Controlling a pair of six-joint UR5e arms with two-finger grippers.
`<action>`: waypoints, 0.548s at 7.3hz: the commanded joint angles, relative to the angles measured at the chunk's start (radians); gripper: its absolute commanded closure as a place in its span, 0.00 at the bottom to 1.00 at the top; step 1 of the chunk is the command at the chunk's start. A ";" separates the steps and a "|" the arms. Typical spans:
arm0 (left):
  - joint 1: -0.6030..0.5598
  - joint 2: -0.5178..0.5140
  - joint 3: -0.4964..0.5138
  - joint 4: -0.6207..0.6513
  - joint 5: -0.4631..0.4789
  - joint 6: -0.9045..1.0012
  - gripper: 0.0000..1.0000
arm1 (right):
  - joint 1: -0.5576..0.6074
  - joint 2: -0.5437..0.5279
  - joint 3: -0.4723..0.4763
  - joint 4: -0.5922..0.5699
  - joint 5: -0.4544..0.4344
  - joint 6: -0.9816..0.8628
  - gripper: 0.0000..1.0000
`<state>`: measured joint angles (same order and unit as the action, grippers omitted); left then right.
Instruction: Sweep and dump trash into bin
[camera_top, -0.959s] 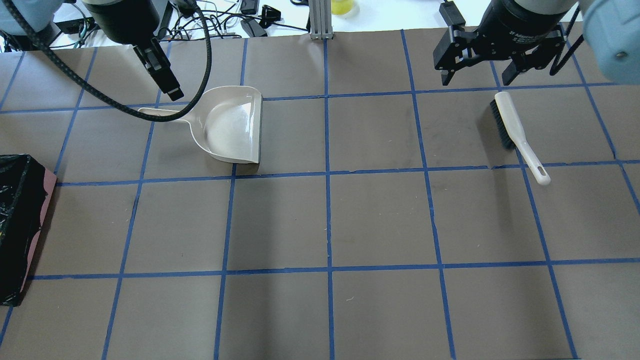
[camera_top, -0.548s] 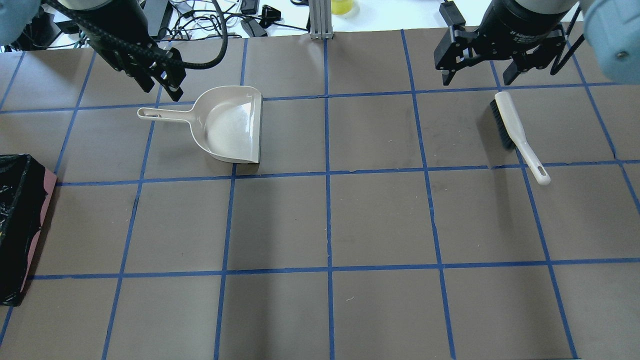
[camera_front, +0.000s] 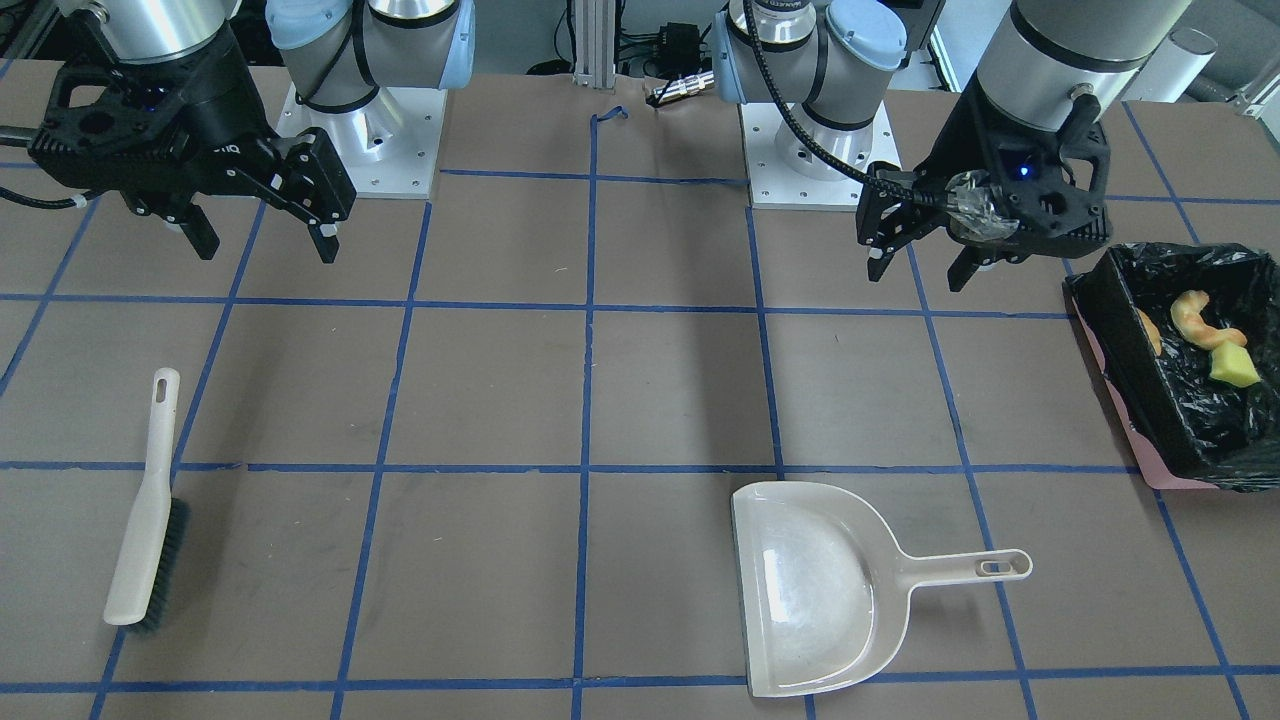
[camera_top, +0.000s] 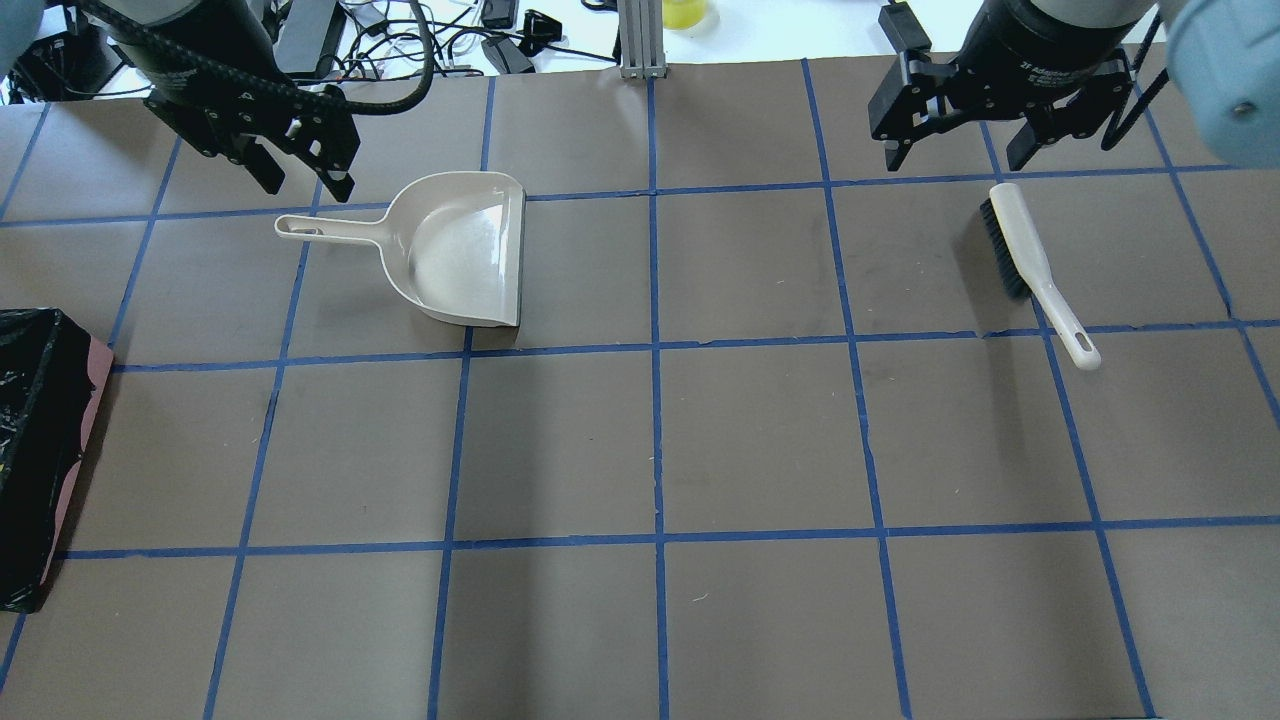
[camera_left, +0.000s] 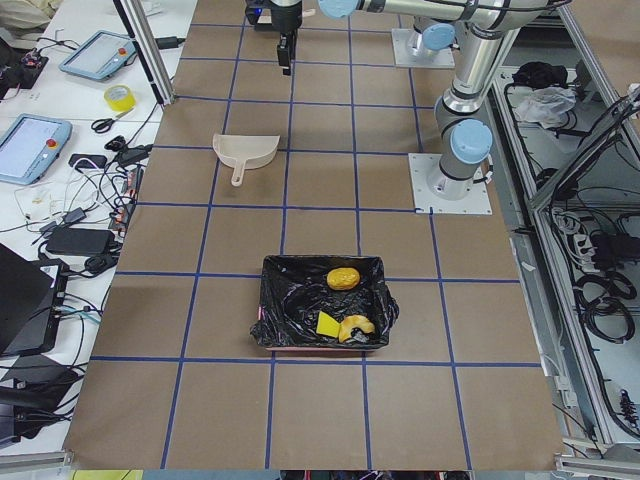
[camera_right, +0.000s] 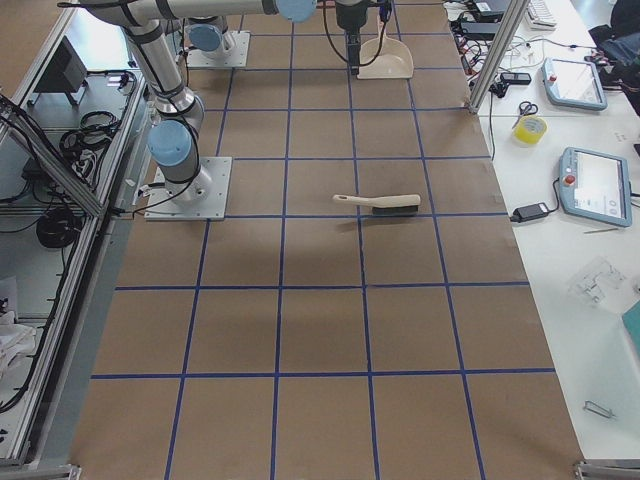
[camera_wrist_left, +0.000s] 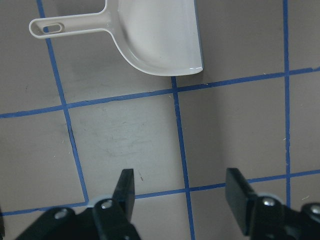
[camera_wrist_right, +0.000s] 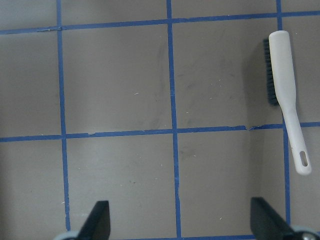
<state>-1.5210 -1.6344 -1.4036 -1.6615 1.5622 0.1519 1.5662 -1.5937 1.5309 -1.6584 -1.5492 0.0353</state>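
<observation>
The black-lined bin (camera_front: 1180, 420) stands at the table's end on my left side, and it also shows in the overhead view (camera_top: 30, 450). Inside it lie the tan croissant piece (camera_front: 1200, 320), the yellow wedge (camera_front: 1233, 368) and the golden-brown lump (camera_left: 343, 277). My left gripper (camera_top: 305, 185) is open and empty, hovering just behind the handle of the beige dustpan (camera_top: 460, 250). My right gripper (camera_top: 952, 160) is open and empty, hovering behind the head of the brush (camera_top: 1030, 260).
The dustpan lies flat with nothing in it, its mouth towards the table's middle. The brush lies on its side, bristles to the left in the overhead view. Cables and devices lie past the table's far edge (camera_top: 500, 50).
My left gripper has turned at the wrist and drawn back to the left, away from the dustpan handle. The right gripper, dustpan and brush have not moved.
</observation>
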 joint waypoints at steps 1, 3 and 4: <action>-0.001 0.011 -0.005 0.000 -0.001 -0.002 0.00 | 0.000 0.001 0.000 0.002 0.000 0.000 0.00; -0.001 0.013 -0.005 0.000 -0.004 0.011 0.00 | 0.000 0.000 0.000 0.000 0.001 0.000 0.00; -0.001 0.016 -0.005 0.000 -0.004 0.011 0.00 | 0.000 0.000 0.000 0.000 0.000 0.000 0.00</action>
<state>-1.5217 -1.6212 -1.4081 -1.6613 1.5591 0.1586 1.5662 -1.5935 1.5309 -1.6581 -1.5487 0.0353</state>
